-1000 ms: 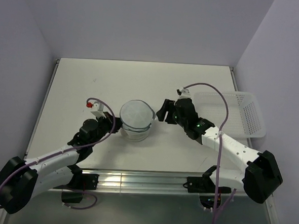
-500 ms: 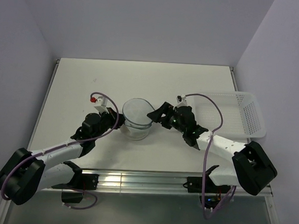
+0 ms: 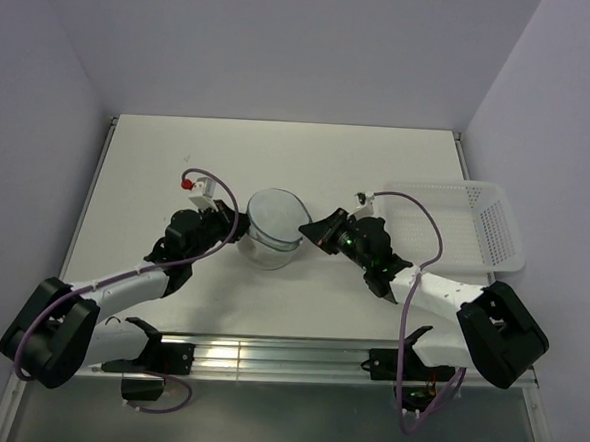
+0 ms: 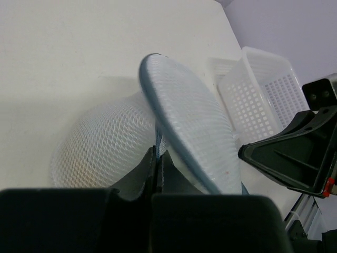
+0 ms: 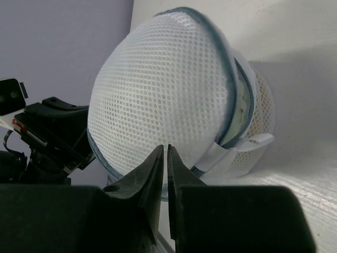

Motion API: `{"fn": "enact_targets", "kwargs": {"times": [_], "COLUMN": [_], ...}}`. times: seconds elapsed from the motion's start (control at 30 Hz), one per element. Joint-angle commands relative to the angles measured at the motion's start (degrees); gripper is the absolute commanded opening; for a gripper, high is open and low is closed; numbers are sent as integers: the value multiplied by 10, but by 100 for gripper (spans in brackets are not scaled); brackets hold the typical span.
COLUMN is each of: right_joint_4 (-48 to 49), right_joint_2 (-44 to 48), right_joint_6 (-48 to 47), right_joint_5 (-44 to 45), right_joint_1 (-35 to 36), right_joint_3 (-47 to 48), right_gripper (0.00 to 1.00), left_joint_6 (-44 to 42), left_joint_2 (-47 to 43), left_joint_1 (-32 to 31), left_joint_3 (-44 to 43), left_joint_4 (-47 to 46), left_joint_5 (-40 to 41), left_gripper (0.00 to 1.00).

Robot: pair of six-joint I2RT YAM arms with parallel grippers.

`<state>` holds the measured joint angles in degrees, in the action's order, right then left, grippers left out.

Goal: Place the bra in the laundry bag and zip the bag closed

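Note:
The laundry bag (image 3: 272,230), a round white mesh clamshell with a dark zipper rim, stands on the table centre. Its lid (image 4: 184,116) stands ajar from the lower half (image 4: 95,153). Cream fabric, the bra (image 5: 241,108), shows in the gap between the halves; the rest of it is hidden by mesh. My left gripper (image 3: 236,227) is at the bag's left side, shut on the seam strip (image 4: 158,153) where the halves join. My right gripper (image 3: 316,232) is at the bag's right side, its jaws pinched to a thin slit on the lid's edge (image 5: 165,150).
A white perforated plastic basket (image 3: 475,227) stands at the right edge of the table, close behind the right arm. A white fabric tab (image 5: 253,142) hangs from the bag's rim. The table's metal rail (image 3: 266,360) runs along the near edge.
The right gripper moved in to the bag and closed from wide open onto the lid's edge. The bag's lid tilted up. The left gripper pushed forward, still shut.

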<state>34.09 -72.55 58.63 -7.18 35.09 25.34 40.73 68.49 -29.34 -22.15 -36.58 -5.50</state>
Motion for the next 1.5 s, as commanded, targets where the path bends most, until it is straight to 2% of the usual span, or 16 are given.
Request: {"fn": "enact_targets", "kwargs": {"times": [0.0, 0.03, 0.07, 0.13, 0.17, 0.27, 0.47, 0.57, 0.67, 0.8, 0.9, 0.93, 1.1, 1.17, 1.3, 1.47], "right_joint_4": [42, 40, 35, 9, 2, -12, -34, -27, 7, 62, 131, 149, 198, 215, 204, 187], "right_joint_2": [21, 24, 29, 35, 36, 41, 55, 30, -5, -41, -44, -44, -56, -70, -86, -37], "right_joint_6": [0, -2, -9, -17, -18, -20, -29, -26, -7, 10, 10, 7, -11, -6, 17, 23], "right_joint_5": [3, 3, 6, 22, 29, 50, 97, 83, 48, 30, 61, 69, 111, 104, 83, 162], "right_joint_1": [1, 1, 2, 2, 2, 1, 2, 1, -3, -5, -5, -5, -6, -6, -5, -4], "right_joint_3": [-9, -10, -8, -7, -12, -17, -28, -20, -15, -9, -27, -40, -52, -48, -35, -92], "right_gripper": [13, 16, 28, 43, 58, 74, 77, 89, 92, 91, 81, 69, 63, 65, 82, 86], "left_joint_6": [-25, -28, -28, -29, -28, -22, -21, -25, -29, -27, -28, -27, -30, -28, -27, -27], "left_joint_2": [9, 10, 13, 20, 21, 20, 21, 24, 31, 27, 26, 25, 24, 29, 29, 24], "left_joint_1": [4, 4, 5, 8, 9, 9, 12, 15, 15, 16, 17, 17, 21, 24, 24, 25], "left_joint_3": [-44, -53, -56, -59, -57, -44, -31, -29, -32, -28, -29, -29, -30, -31, -30, -27], "left_joint_4": [-28, -25, -24, -24, -25, -32, -39, -49, -54, -54, -52, -52, -47, -51, -51, -51], "left_joint_5": [-14, -14, -13, -15, -17, -20, -20, -36, -48, -45, -46, -47, -46, -50, -52, -50], "left_gripper": [0, 0, 0, 0, 0, 0, 0, 0, 0, 0, 0, 0, 0, 0, 0, 0]}}
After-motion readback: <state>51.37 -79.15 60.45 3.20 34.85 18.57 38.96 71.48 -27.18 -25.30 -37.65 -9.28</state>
